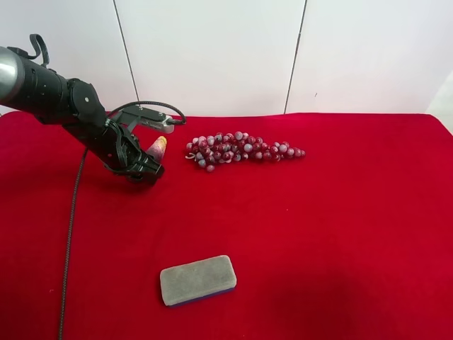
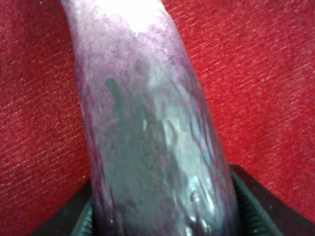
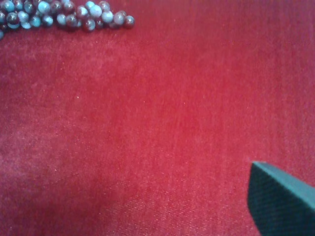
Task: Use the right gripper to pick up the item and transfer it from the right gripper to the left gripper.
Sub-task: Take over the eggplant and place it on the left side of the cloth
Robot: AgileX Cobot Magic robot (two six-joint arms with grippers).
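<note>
With the left gripper's (image 2: 162, 231) jaws pinching the item (image 2: 147, 123) from both sides, the handover looks to me as good as made. The left wrist view has the ribbed pads hard against the toy's purple-brown flanks, the body running out from between them toward its pale end, red cloth beneath. From the high camera the same gripper (image 1: 145, 170) sits low over the worktop (image 1: 340, 212) at that view's left, on the matte arm with the loose cable (image 1: 71, 227), and only the item's yellowish tip (image 1: 158, 146) pokes out above the claw.

What is left, by my reckoning, is to keep that pinch firm and steady. The toy is smooth and tapered, so it could slide toward its thin end if the arm swings sharply; a slow, level lift would serve best, staying clear of the grapes (image 1: 241, 150) just beside it.

The right gripper is a different story. The high camera does not show it at all. Its own wrist view gives one dark finger (image 3: 280, 201) at the edge, bare cloth, and the end of the grape cluster (image 3: 64, 14) in a far corner; nothing lies between the jaws and they stand spread wide.

Only the high view shows the grey eraser (image 1: 197, 280), lying well apart toward the near edge. Only the left wrist view shows how the pads actually bear on the toy.
</note>
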